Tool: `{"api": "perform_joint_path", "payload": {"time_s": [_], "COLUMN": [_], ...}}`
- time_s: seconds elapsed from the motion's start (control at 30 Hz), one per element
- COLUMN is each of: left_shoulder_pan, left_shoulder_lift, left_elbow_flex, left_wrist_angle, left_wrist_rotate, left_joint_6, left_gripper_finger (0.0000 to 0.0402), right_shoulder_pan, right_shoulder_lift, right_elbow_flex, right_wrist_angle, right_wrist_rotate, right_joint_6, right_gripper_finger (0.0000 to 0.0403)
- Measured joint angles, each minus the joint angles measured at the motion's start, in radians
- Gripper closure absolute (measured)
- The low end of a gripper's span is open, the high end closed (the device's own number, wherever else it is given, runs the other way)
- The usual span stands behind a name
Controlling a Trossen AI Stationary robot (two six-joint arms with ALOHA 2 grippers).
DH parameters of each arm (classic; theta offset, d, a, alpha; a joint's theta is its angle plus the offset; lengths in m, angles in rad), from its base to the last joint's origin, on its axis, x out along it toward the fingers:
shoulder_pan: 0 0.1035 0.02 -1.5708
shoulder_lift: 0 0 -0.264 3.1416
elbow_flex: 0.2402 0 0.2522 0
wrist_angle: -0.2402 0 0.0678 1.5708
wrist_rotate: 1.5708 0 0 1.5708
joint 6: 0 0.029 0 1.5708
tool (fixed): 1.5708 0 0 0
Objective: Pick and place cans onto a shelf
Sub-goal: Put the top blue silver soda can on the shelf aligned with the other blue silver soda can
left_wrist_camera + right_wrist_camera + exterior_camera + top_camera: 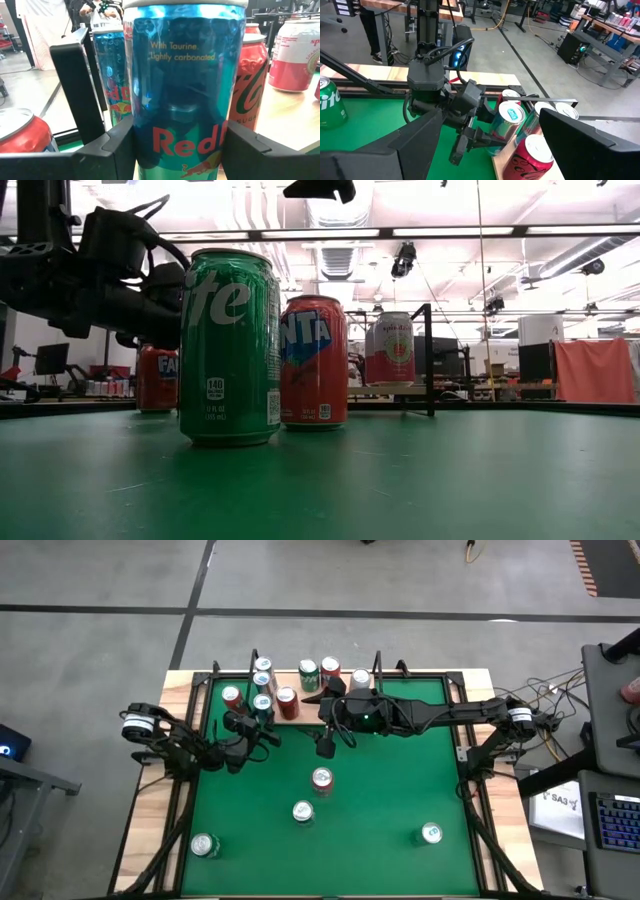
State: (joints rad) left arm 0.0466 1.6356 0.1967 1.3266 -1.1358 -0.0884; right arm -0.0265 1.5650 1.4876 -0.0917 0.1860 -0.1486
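Blue can [185,90]: clamped between left end effector [262,718] fingers, at shelf [300,712] edge. Right end effector [326,747]: jaws wide, empty, above worktop [390,800].

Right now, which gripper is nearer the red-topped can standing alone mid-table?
The right gripper: it hangs just shelf-ward of that red-topped can, jaws open. The left gripper is farther off, clamping a blue can at the wooden shelf.

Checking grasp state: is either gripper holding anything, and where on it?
Left gripper holds a blue can by the middle of its body, at the shelf. Right gripper is open, empty.
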Motion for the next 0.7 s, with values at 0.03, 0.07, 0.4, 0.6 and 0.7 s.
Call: {"api": "perform_joint_path", "payload": {"time_s": [0.03, 0.07, 0.4, 0.6, 0.7], "left_shoulder_pan": [0.000, 0.002, 0.008, 0.008, 0.008], "left_shoulder_lift": [0.000, 0.000, 0.000, 0.000, 0.000], "left_elbow_flex": [0.000, 0.000, 0.000, 0.000, 0.000], "left_wrist_angle": [-0.002, -0.003, -0.012, -0.012, -0.012], "left_wrist_rotate": [0.000, 0.000, -0.006, -0.006, -0.006], "left_joint_6": [0.002, 0.005, -0.015, -0.026, -0.026], "left_gripper_finger": [0.0199, 0.0199, 0.0199, 0.0177, 0.0154], "right_shoulder_pan": [0.000, 0.000, 0.000, 0.000, 0.000], "right_shoulder_lift": [0.000, 0.000, 0.000, 0.000, 0.000], "right_elbow_flex": [0.000, 0.000, 0.000, 0.000, 0.000], "right_wrist_angle": [0.000, 0.000, 0.000, 0.000, 0.000], "right_wrist_rotate": [0.000, 0.000, 0.000, 0.000, 0.000], "right_joint_6": [0.000, 0.000, 0.001, 0.000, 0.000], "right_gripper_finger": [0.0076, 0.0076, 0.0076, 0.0076, 0.0076]}}
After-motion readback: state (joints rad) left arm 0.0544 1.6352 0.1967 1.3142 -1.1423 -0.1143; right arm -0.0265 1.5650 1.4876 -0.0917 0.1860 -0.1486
